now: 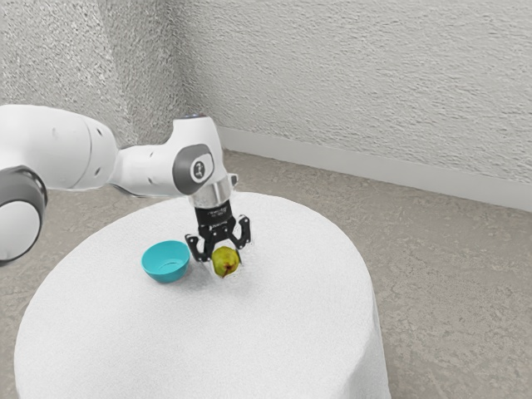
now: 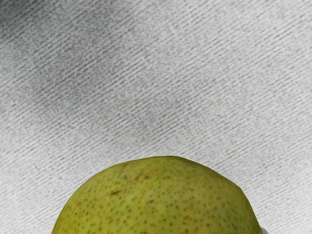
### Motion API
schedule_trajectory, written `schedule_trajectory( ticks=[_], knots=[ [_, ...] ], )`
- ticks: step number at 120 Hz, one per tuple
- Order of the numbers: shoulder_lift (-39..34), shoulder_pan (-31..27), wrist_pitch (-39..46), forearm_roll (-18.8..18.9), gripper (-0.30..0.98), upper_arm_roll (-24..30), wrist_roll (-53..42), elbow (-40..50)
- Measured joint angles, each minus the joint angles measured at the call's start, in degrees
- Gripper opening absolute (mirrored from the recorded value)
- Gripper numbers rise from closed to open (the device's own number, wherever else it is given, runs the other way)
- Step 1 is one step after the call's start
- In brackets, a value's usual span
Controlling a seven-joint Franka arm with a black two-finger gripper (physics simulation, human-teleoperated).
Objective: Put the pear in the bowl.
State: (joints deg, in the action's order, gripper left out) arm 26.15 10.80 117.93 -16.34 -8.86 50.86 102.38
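From where I stand, the white arm [image 1: 150, 170] reaches in from the exterior view's left, out over a round table draped in a white cloth [image 1: 283, 332]. Its black gripper [image 1: 223, 258] points down at the green pear [image 1: 225, 261], which sits right at its tip, outside the bowl. I can't tell whether the gripper is spread around the pear or pinching it, nor whether the pear touches the cloth or hangs just above it.

The turquoise bowl [image 1: 166, 270] stands upright on the cloth near the pear, toward the exterior view's left, its open mouth facing up. In the wrist view the pear looms large, its skin yellow-green, with dark specks and a few brown scuffs, and beyond it stretches the ribbed cloth, shaded in patches. Behind the table are a brownish floor [image 1: 449, 274] and a rough pale wall [image 1: 357, 75]
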Motion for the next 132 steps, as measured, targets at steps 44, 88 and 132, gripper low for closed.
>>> schedule_trajectory(
  ticks=[44,88,132],
  knots=[
    [-4.61,-0.56,-7.09,5.16,0.40,-8.73,0.51,-1.06],
    [-2.32,-2.97,-10.07,5.71,0.40,-10.82,0.71,-1.35],
    [-1.57,-3.72,-11.49,5.74,0.61,-9.61,0.14,-3.98]
  ],
)
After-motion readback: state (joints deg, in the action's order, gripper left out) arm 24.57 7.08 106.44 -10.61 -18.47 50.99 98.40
